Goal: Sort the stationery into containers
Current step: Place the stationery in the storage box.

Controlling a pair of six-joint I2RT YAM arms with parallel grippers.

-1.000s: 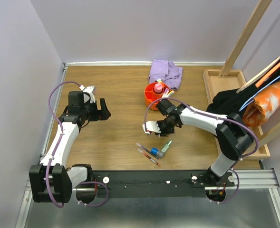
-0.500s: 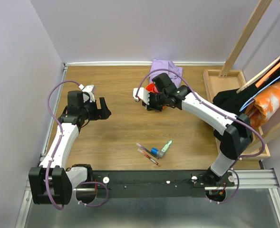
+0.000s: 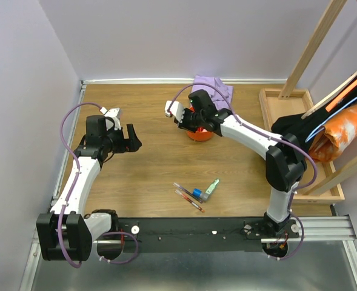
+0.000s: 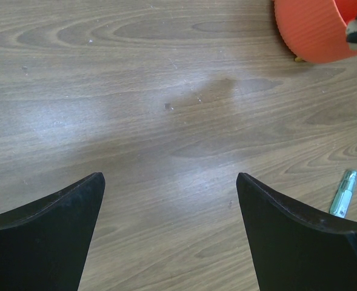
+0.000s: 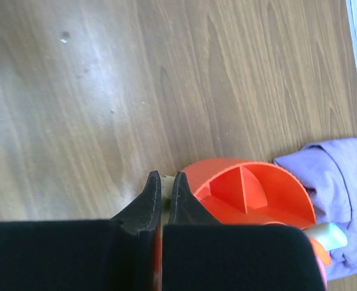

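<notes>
Orange plastic is filling a small part of the right wrist view. The divided orange cup (image 5: 251, 185) is sitting just beside the right gripper (image 5: 165, 182), whose jaws are pinching almost fully together at the cup's outer wall. A small tan bit (image 5: 165, 179) is showing at the tips. Whether it is being held or is lying on the table (image 3: 148, 176) against the cup, I cannot tell.

This is looking like a drop-off step. The tips are hanging outside the rim, not over a compartment, so the next move is calling for a short shift inward over an open compartment before any release. Pink and pale items (image 5: 326, 236) are already poking out of the cup's far side.

The left gripper (image 4: 169, 176) is hanging well apart from the cup, jaws spread wide and holding nothing. The pens (image 3: 187, 195), a blue-capped piece (image 3: 196, 194) and a mint highlighter (image 3: 212, 187) are lying together well short of the cup, toward the arm bases.

The lilac cloth (image 5: 336, 176) is crowding the cup's far side, perhaps touching it, and the wooden tray (image 3: 264, 115) is sitting well off on the right arm's side. Open wood is lying between the cup and the leftover pile, so the near side is offering the freest approach.
</notes>
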